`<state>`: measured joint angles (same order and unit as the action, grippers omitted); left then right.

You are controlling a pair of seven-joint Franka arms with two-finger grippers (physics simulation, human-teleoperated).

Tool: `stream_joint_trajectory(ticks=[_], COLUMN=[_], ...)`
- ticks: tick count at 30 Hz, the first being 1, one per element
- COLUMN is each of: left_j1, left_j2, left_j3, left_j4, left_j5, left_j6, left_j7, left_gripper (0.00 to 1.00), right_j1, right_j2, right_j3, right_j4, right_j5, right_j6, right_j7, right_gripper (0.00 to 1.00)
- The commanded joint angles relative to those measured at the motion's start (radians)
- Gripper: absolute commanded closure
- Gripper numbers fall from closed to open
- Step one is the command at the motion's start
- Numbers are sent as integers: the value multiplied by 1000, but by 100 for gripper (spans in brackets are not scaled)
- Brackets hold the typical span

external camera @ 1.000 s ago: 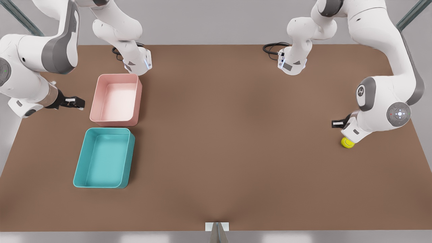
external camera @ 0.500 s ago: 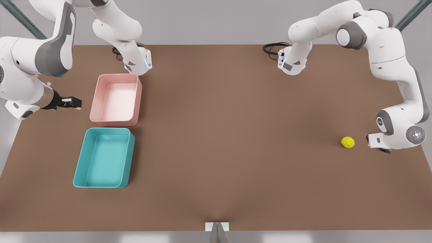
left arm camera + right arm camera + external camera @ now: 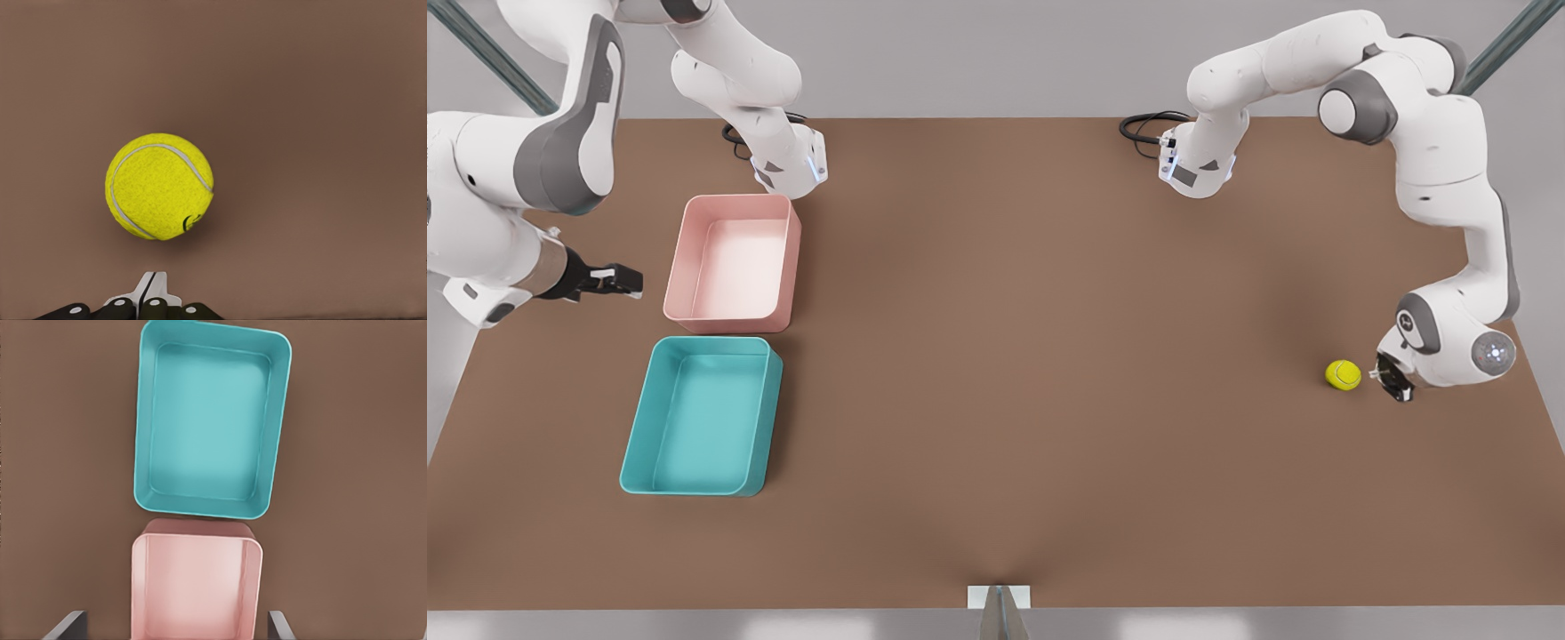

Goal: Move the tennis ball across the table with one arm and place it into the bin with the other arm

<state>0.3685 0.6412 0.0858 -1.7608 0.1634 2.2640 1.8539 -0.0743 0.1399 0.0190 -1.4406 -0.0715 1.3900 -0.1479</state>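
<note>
The yellow-green tennis ball (image 3: 1343,374) rests on the brown table (image 3: 1049,373) near the front view's right edge. In the left wrist view the tennis ball (image 3: 159,186) lies just ahead of my left gripper (image 3: 151,288). That gripper is shut and empty, its tips a short gap from the ball. In the front view the left gripper (image 3: 1391,379) sits low, just right of the ball. The teal bin (image 3: 702,415) lies empty at the front view's left. My right gripper (image 3: 628,282) hovers open to the left of the pink tray, and the teal bin (image 3: 212,453) shows beyond its spread fingers (image 3: 69,624).
A pink tray (image 3: 735,262) of like shape lies directly behind the teal bin, nearly touching it. Both arm bases (image 3: 791,164) stand at the table's far edge with black cables (image 3: 1143,129). A small white bracket (image 3: 999,596) sits at the near edge.
The left arm swung from above the ball out to the right and came down beside it, then edged closer. The ball has not moved. The right gripper drifted slightly to the left.
</note>
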Motion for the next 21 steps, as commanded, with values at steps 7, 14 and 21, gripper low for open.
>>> stream_joint_trajectory(ticks=[7,14,21], left_j1=[-10,-8,0], left_j2=[-5,-9,-9], left_j3=[2,3,2], left_j4=[-22,-31,-31], left_j5=[2,31,33], left_j6=[63,54,28], left_j7=[340,-48,-197], left_gripper=[79,79,79], right_j1=[-5,-9,-10], right_j2=[4,6,6], right_j3=[-1,-2,-4], right_j4=[-1,0,-1], right_j5=[5,13,15], right_j6=[11,11,11], right_j7=[-28,-28,-32], right_gripper=[0,0,0])
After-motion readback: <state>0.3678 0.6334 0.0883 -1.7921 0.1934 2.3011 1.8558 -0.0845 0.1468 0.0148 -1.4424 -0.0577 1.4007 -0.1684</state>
